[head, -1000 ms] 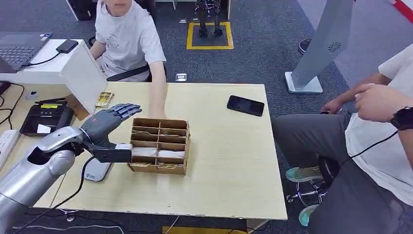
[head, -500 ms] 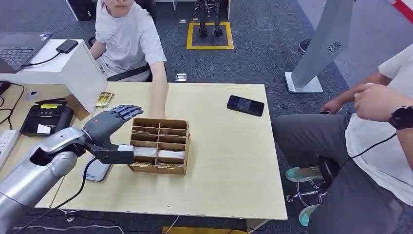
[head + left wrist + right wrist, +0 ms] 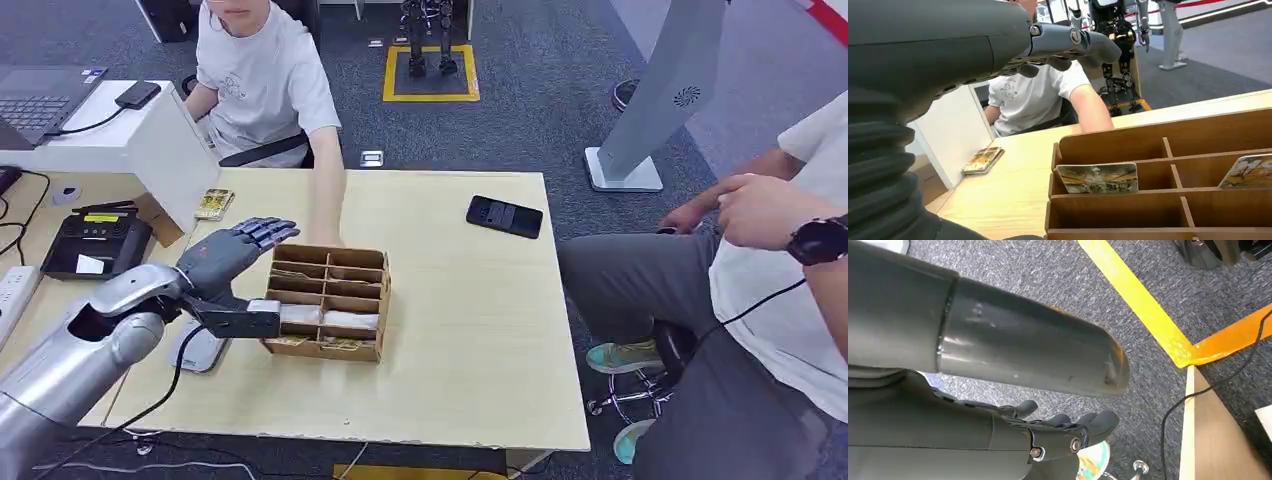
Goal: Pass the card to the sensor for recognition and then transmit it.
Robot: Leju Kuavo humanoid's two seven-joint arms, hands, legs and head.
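The left hand [image 3: 232, 252], fingers spread and holding nothing, has crept right to the wooden divider box [image 3: 326, 300], hovering over its far-left corner near a card [image 3: 1097, 178], so grasping seems imminent.

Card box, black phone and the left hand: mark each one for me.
card box [image 3: 372, 302], head view, right side wall.
black phone [image 3: 504, 216], head view, middle of its screen.
left hand [image 3: 228, 252], head view, back of the hand.
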